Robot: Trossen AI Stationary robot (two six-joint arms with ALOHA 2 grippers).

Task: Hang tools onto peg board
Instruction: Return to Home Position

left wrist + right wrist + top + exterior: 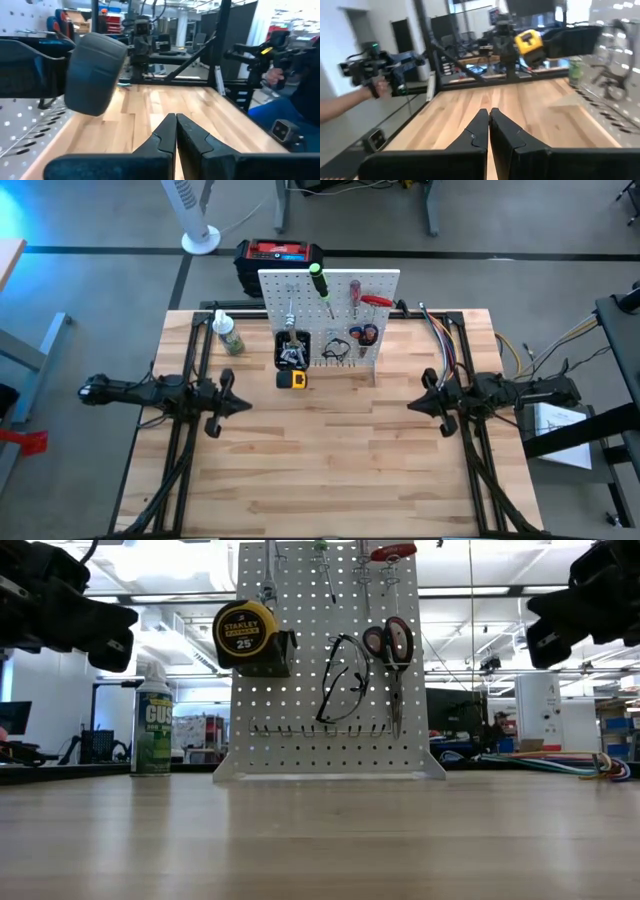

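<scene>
The white peg board [330, 320] stands upright at the table's far middle. On it hang a green-handled screwdriver [318, 280], a red-handled tool [372, 301], a silver wrench [288, 310], black-framed glasses [343, 680] and red-handled scissors [392, 650]. A yellow tape measure [245, 633] hangs on the front of the small black bin [292, 348]. My left gripper [245, 405] is shut and holds nothing at the table's left, pointing level toward the middle. My right gripper [412, 406] mirrors it at the right, also shut with nothing in it. Both are well clear of the board.
A green-labelled bottle [228, 335] stands left of the board. A red-and-black box [278, 258] sits behind it. Coloured cables [445, 345] run along the far right. Bare wood lies between the grippers. A person's hand [375, 85] holds a device beyond the table.
</scene>
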